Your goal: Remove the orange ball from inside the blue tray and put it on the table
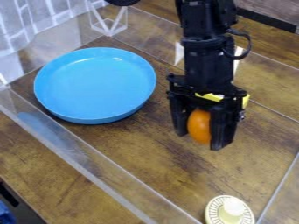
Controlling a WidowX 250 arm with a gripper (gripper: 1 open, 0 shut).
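Orange glossy ball (201, 125) shows only as a strip between the black pincer (201, 133) fingers, which grasp it from both sides; whether it touches the dark wood-grain worktop (128, 157) cannot be told. A yellow block behind the pincer is mostly hidden. The round bright-blue plastic tray (94, 84) at left holds nothing. The black arm points steeply down, beside the tray

The arm (205, 35) is matte black, a stacked column of blocky segments with a thin black cable looping off at three o'clock. Its gripper (202, 140) has two long, flat black fingers (179, 118).
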